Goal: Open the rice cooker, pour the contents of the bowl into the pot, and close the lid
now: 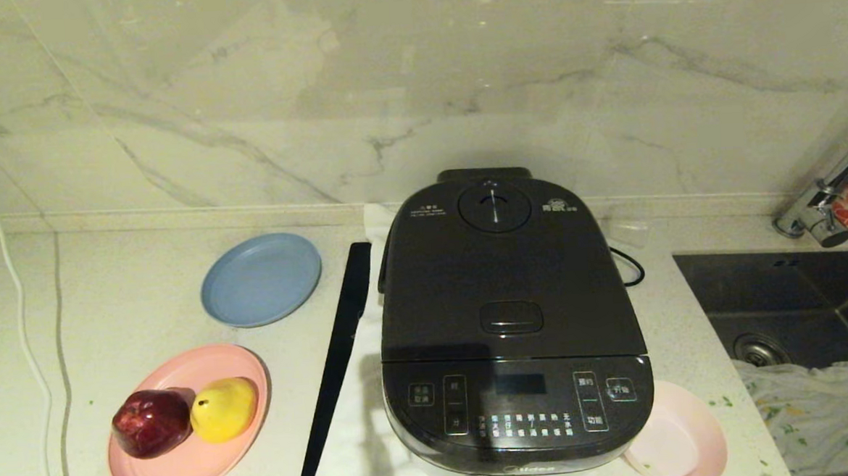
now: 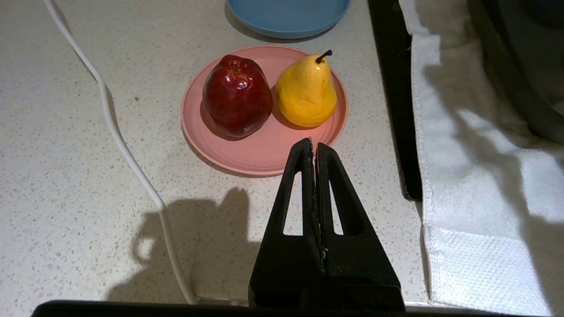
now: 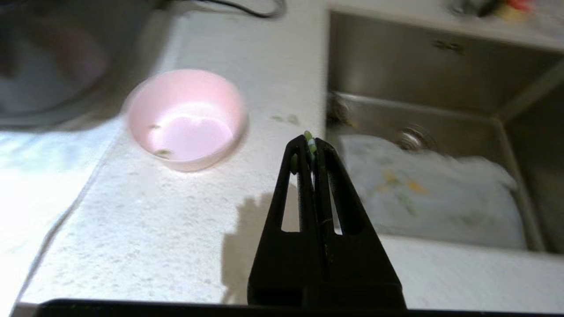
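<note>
The dark rice cooker stands in the middle of the counter with its lid down, so the pot is hidden. Right of its front corner sits the small pale pink bowl, holding only a few green bits. My right gripper hovers shut over the counter between the bowl and the sink, with small green bits stuck at its fingertips. Over the counter near the pink plate, my left gripper is shut and empty. Neither gripper shows in the head view.
A blue plate and a pink plate with an apple and a pear lie left of the cooker. A black strip and a white cloth lie beside it. The sink and faucet are at the right, a white cable at the left.
</note>
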Tool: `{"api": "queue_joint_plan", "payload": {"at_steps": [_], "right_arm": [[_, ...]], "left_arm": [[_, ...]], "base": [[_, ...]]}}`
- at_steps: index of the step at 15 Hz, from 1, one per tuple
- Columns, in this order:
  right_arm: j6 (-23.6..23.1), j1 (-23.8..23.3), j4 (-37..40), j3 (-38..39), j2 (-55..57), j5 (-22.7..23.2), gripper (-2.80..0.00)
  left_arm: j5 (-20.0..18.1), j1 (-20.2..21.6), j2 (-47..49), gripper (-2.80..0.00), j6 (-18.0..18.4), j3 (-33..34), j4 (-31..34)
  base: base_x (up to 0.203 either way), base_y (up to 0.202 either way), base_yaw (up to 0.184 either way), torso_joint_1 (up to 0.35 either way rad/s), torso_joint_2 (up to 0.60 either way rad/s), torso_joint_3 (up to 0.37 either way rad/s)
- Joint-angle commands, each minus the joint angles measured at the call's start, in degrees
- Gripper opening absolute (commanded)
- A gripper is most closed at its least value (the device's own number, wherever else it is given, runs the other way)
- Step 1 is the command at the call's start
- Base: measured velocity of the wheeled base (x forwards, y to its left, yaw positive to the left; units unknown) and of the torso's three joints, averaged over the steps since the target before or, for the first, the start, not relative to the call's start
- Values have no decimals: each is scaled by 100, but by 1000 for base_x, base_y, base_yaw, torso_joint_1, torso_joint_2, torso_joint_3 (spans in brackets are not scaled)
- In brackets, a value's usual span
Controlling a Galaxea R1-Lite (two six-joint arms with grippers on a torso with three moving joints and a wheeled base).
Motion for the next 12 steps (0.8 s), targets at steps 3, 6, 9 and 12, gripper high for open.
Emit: {"api": "queue_joint_plan", "payload": {"at_steps": [3,6,9,12], "right_arm": [[-27,7,-162,186,-20,179,-280],[-44,24,-162,186,-20,179,-280],[-53,24,-153,186,-20,188,-280],[-53,24,-87,156,-14,197,-280]], "left_arm": [[3,0,-12,-280,4,0,7],[3,0,-8,-280,4,0,1],[1,0,-5,-280,4,0,7],[3,0,-13,-280,4,0,-2]], "base": [[0,0,0,0,0,0],[0,0,0,0,0,0],[0,0,0,0,0,0],[0,0,0,0,0,0]]}}
